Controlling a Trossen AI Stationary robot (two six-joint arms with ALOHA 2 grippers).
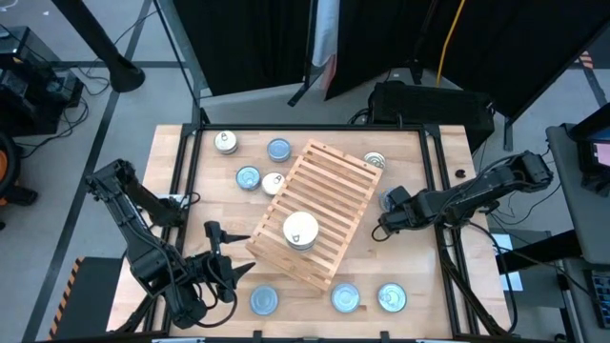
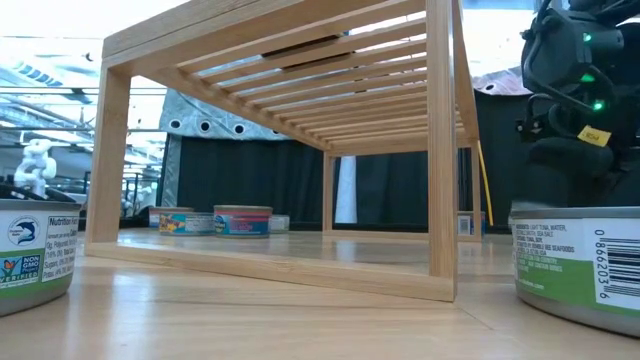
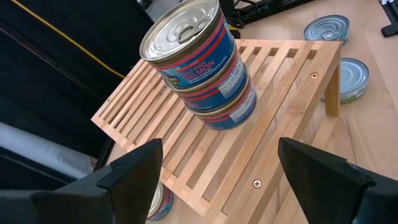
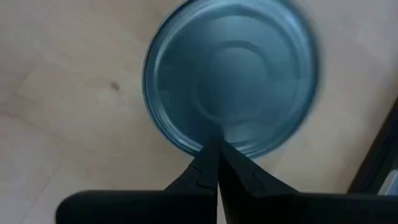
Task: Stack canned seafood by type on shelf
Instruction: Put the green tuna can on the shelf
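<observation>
The shelf [image 1: 319, 211], a light-wood slatted rack, stands askew at mid-table. On its top rests a stack of three tins [image 3: 202, 65] with a silver pull-tab lid [image 1: 300, 230]. Loose tins lie on the tabletop around it, at the far left [image 1: 248, 177] and along the near edge [image 1: 345, 298]. My left gripper [image 1: 225, 253] hovers open off the shelf's near-left corner, its fingers [image 3: 134, 168] empty and facing the stack. My right gripper [image 1: 389, 213] is shut and points steeply down over a blue-grey tin [image 4: 230, 74] just right of the shelf. My right gripper's shut fingertips [image 4: 214, 152] come from above at the rim of the blue-grey tin's top [image 4: 199, 140]. The tin lies flat on the tabletop. Whether the tips touch it, I cannot tell.
More tins lie at the far left [image 1: 226, 142] and beside the shelf's far right corner [image 1: 375, 162]. In the low view two tins [image 2: 30, 250] [image 2: 580, 265] stand close at either side of the shelf's open frame [image 2: 440, 150]. A raised black rail [image 1: 438, 191] borders the tabletop.
</observation>
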